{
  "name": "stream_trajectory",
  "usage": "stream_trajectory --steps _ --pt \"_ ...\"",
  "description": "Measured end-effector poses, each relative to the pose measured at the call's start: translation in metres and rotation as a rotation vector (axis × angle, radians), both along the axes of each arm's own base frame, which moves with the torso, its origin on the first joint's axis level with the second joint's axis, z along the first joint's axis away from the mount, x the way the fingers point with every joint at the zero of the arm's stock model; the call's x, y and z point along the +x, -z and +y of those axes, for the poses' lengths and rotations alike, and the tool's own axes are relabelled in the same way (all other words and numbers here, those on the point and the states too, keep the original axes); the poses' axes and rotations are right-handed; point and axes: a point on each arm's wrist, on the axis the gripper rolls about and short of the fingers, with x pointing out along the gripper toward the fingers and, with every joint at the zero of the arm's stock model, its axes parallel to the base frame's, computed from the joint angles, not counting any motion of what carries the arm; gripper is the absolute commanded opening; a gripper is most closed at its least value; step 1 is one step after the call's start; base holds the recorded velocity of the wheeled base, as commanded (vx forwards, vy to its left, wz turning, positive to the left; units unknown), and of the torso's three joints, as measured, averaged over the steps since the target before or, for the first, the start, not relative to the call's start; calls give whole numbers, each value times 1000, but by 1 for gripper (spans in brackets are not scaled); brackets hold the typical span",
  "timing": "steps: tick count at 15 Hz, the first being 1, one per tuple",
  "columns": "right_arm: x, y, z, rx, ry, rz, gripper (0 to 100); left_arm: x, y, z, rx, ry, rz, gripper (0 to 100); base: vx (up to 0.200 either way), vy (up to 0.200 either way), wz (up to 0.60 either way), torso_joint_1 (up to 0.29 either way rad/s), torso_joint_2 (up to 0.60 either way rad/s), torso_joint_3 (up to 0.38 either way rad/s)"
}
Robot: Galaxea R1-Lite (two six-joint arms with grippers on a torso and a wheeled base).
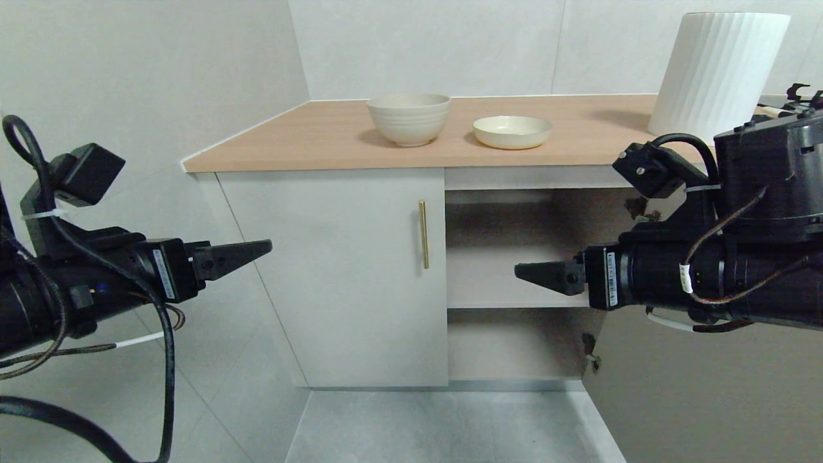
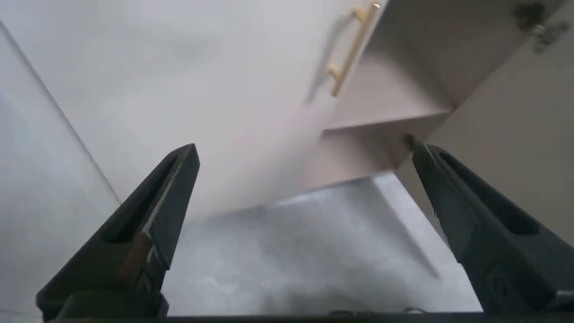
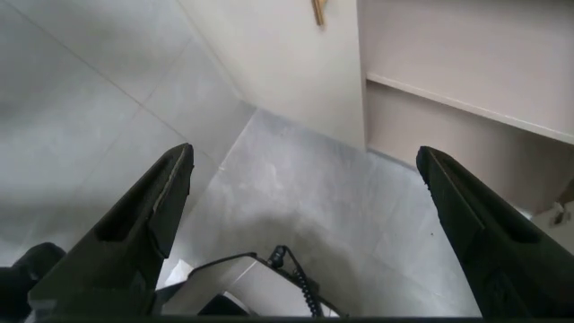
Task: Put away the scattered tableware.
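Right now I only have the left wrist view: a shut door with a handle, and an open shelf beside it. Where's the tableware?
Observer: On the counter above. A bowl sits over the shut door.
Operator: Only that?
Observer: No, a shallow dish stands beside the bowl, apart from it, over the open side.
Operator: Is the other arm free?
Observer: Yes. The right pincer is open and empty, in front of the open shelf.
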Motion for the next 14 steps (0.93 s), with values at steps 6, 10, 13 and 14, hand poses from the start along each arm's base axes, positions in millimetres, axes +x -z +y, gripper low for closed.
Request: stream_trajectory --steps 6,10,13,14 --pt "-2 -2 -3 4 4 -6 100 -2 -4 0 7 -24 -18 100 67 0 0 0 0 1" --pt "-3 2 -3 4 2 -10 100 -3 -5 1 8 -24 -21 100 200 0 0 8 1 4" --pt "-3 4 -3 0 0 -7 100 -3 -6 1 7 -23 -23 100 200 0 0 4 -2 -6" --pt "-3 5 -4 -1 0 -6 100 -3 -6 1 7 -23 -24 100 200 0 0 2 -2 7"
